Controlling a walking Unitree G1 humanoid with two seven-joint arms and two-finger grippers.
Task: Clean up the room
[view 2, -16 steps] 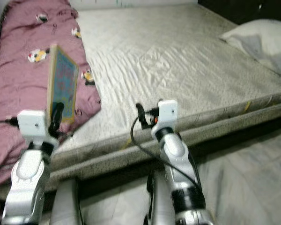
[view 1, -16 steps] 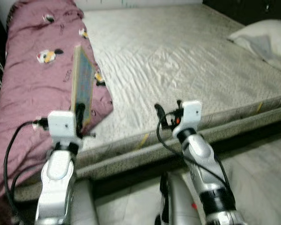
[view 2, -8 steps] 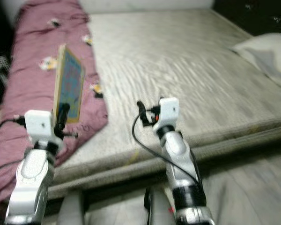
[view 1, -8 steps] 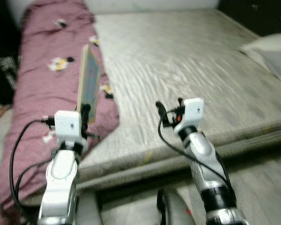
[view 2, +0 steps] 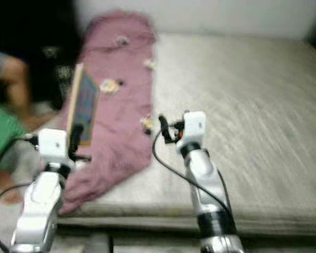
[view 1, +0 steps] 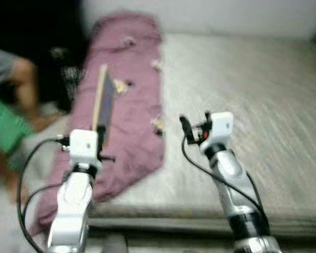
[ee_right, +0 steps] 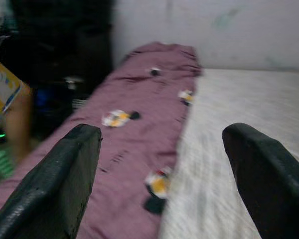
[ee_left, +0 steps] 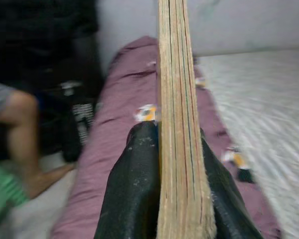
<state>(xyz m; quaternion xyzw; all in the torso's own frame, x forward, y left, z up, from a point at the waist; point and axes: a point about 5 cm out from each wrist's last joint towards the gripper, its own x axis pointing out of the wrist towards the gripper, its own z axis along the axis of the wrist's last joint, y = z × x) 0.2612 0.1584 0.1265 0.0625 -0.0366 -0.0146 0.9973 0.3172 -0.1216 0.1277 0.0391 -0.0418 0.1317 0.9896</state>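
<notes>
My left gripper [view 1: 100, 132] is shut on a board book with a blue printed cover [view 1: 104, 103], held upright and edge-on over the left side of the bed. In the left wrist view the book's layered edge [ee_left: 177, 124] runs straight up between the two black fingers [ee_left: 134, 194]. My right gripper [view 1: 195, 124] is open and holds nothing, raised above the grey mattress [view 1: 253, 105]; its wide-apart fingers [ee_right: 60, 179] frame the pink quilt [ee_right: 139, 129]. The pink quilt with cartoon prints [view 1: 131, 105] lies along the mattress's left edge.
A person's leg [view 1: 23, 79] and something green [view 1: 5, 129] are on the floor left of the bed. Dark furniture [view 1: 37, 31] stands behind them. A pale wall [view 1: 226, 16] runs behind the bed. The picture is blurred.
The whole view has swung to the left: the pillow has left the picture and the person and the floor left of the bed have come in. The book stays held in the left gripper.
</notes>
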